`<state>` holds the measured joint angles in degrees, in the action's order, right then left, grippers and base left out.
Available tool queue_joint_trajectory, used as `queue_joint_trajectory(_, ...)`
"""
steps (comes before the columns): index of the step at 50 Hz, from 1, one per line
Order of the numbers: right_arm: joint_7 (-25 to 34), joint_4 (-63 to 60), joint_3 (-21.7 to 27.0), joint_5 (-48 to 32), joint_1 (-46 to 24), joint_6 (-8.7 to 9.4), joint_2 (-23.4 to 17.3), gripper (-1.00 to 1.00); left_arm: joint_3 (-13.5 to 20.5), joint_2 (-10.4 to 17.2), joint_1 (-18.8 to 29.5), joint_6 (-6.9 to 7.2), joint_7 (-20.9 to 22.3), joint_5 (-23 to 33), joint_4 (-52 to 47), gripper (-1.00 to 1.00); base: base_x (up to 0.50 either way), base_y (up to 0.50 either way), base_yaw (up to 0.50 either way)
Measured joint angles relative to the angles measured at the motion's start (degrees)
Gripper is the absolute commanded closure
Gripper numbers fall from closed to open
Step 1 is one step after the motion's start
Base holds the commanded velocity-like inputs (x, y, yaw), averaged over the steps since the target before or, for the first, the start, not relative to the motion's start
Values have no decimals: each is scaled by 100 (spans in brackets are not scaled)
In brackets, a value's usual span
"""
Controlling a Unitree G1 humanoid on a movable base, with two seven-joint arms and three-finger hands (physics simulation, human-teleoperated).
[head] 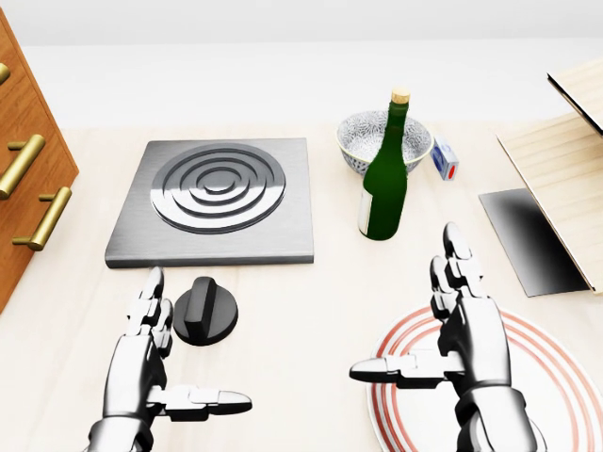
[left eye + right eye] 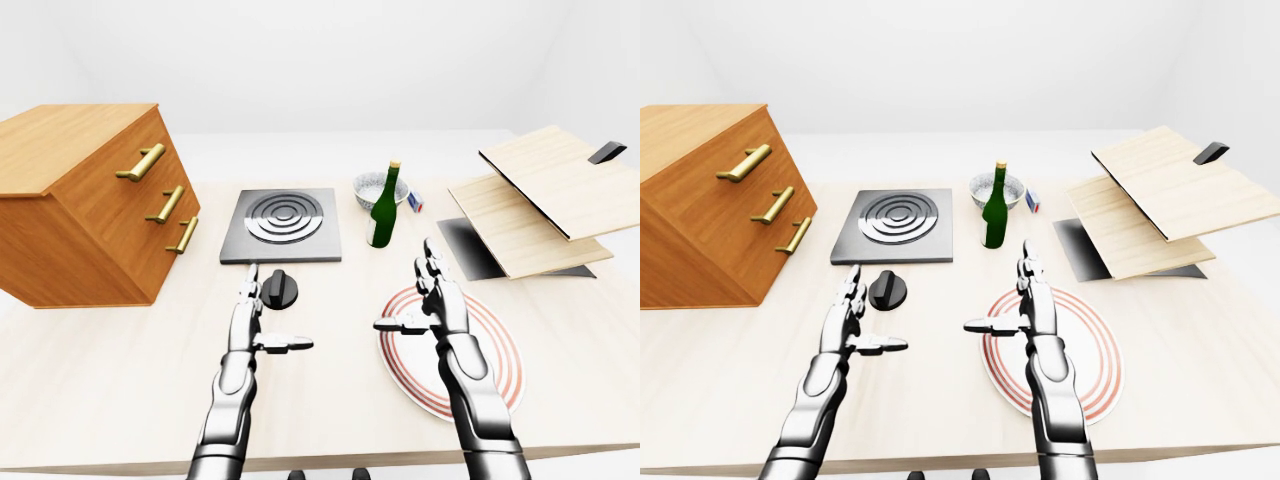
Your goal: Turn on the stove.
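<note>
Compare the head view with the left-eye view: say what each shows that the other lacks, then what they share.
Only the head view shows close detail: the patterned bowl and the small blue and red box beside it.

Only the left-eye view shows the whole wooden drawer chest, the full stacked wooden boards, the table's near edge and both forearms.

Both show the stove plate, its black knob, the green bottle, the red-ringed plate, and the open left hand and right hand.
</note>
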<state>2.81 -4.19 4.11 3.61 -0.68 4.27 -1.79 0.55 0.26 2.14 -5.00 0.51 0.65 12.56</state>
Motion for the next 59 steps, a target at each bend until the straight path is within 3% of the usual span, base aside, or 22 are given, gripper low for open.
queue_joint_trajectory(47,0,-168,167,211,-112,73,-73,-100,-507,-288,3,0,58,187,589,-100,0,0,0)
queue_joint_trajectory(59,6,-269,200,263,-104,73,-82,-100,-258,-170,700,0,-56,68,1305,-100,0,0,0)
